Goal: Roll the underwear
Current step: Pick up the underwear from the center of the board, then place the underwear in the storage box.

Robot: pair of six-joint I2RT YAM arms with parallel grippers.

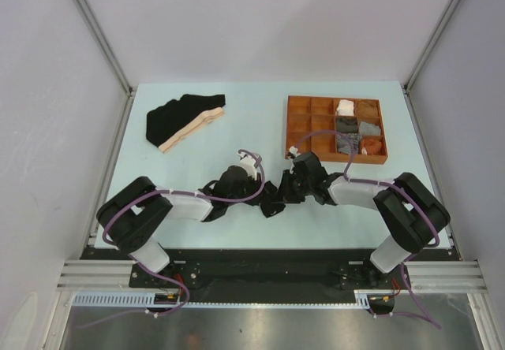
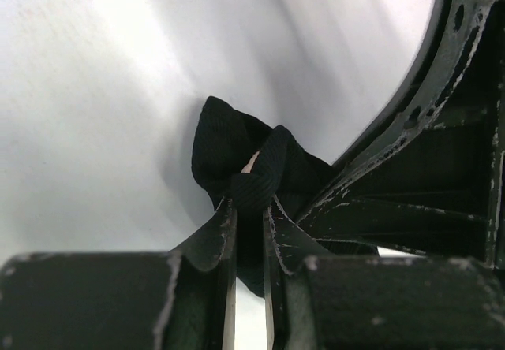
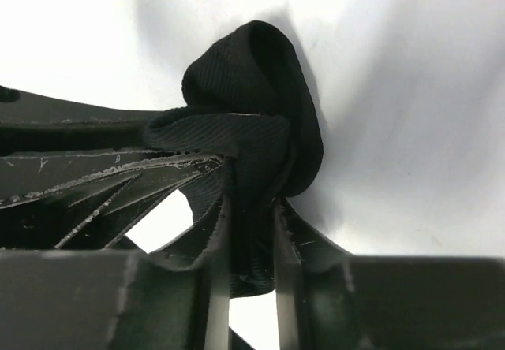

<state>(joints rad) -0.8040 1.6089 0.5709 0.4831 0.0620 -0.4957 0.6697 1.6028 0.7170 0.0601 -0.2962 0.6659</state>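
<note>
**Two-handed hold on a partly rolled garment.** The left end effector and right end effector meet at the near centre of the surface, facing one another. Each is narrowed to a slit and pinches a fold of the same black brief, which sits bunched between them. The left wrist view shows a sliver of beige inside the fold. The opposed two-point hold probably keeps the soft cloth compact so the roll cannot spring open. A second black brief, its beige waistband showing, lies flat at the far left, not yet rolled. The brown tray at the far right holds small cloth bundles.
</note>
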